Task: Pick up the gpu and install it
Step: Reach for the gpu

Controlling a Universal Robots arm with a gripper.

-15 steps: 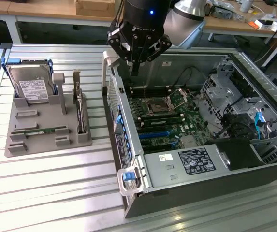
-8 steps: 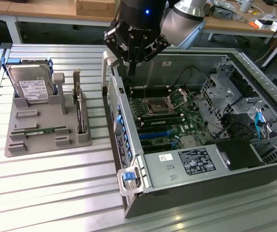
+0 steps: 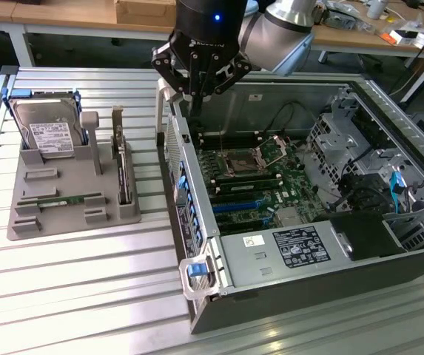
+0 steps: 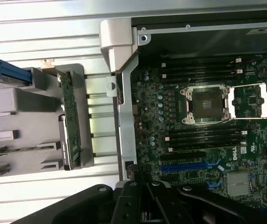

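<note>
Claw [image 3: 194,92] clenched and empty, upper centre of exterior view, above the case wall [image 3: 178,159]. Gpu [image 3: 125,177] stands on edge in the rack [image 3: 56,214], centre-left, untouched. Risk: descending clenched, the claw would likely strike wall or card.

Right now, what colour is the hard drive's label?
The label is white; exterior view shows it best.

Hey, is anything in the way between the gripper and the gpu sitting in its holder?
Nothing visible blocks the way from above. The gripper hangs over the computer case's side wall. The gpu stands upright in the gray holder just outside that wall, with its top edge uncovered.
</note>
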